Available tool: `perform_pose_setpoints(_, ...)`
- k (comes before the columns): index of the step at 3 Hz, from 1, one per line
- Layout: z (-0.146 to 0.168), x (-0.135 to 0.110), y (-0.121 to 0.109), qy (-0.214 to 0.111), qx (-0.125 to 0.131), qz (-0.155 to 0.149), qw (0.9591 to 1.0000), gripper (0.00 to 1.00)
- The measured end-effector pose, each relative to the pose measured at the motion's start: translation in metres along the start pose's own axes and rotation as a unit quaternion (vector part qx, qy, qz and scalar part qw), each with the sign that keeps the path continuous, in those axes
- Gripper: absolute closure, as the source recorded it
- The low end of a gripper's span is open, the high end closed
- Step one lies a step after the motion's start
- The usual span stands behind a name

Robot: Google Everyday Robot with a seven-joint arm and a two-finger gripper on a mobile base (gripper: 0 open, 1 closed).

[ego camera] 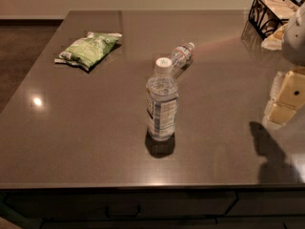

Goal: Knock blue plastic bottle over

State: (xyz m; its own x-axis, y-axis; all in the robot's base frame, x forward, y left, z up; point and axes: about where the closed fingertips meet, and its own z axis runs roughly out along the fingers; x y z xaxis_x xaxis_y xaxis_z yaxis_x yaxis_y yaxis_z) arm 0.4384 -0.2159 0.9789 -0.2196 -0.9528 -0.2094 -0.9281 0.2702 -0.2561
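Note:
The blue plastic bottle (162,101) stands upright near the middle of the dark table (86,128). It is clear, with a white cap and a blue-and-white label. A smaller clear bottle with a reddish label (181,54) lies on its side just behind it. My gripper (285,99) is at the right edge of the view, well to the right of the bottle and above the table. It shows as pale yellowish blocks below a white arm part.
A green snack bag (87,48) lies at the back left of the table. A black wire basket (272,12) with pale items stands at the back right corner. The table's front edge runs along the bottom, with drawers below.

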Motion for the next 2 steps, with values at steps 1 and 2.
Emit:
perform_pose_setpoints(1, 0.000, 0.000, 0.000, 0.000, 0.000, 0.000, 1.0000, 0.00)
perform_pose_setpoints(2, 0.008, -0.011, -0.004, -0.028, -0.014, 0.012, 0.9994, 0.00)
